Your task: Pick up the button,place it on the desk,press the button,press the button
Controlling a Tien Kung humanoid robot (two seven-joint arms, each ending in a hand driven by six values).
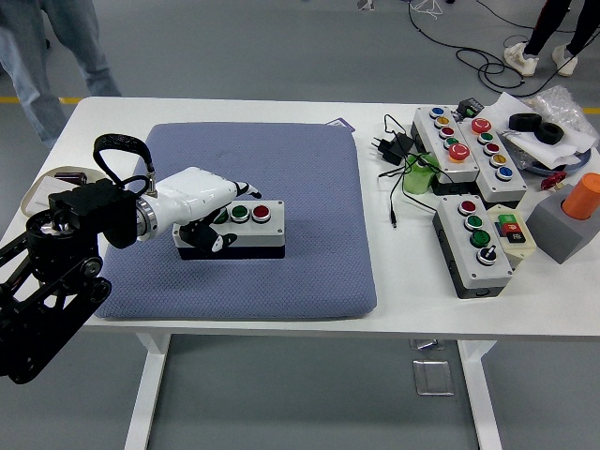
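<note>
A grey button box (253, 231) with a green button (240, 213) and a red button (261, 213) lies on the blue-grey pad (309, 178). My left hand (217, 214), white, is over the box's left end. Its fingers (239, 191) curl over the top and hide the leftmost button. The thumb (208, 240) is against the box's front side. The box rests flat on the pad. My right hand is out of view.
Several other button boxes (473, 246) (448, 141) stand at the right with cables and plugs (398, 148) and a green object (419, 175). An orange cylinder on a grey block (577, 211) is at the far right. A tray (39, 195) sits at the left edge. A person's legs (37, 47) stand behind.
</note>
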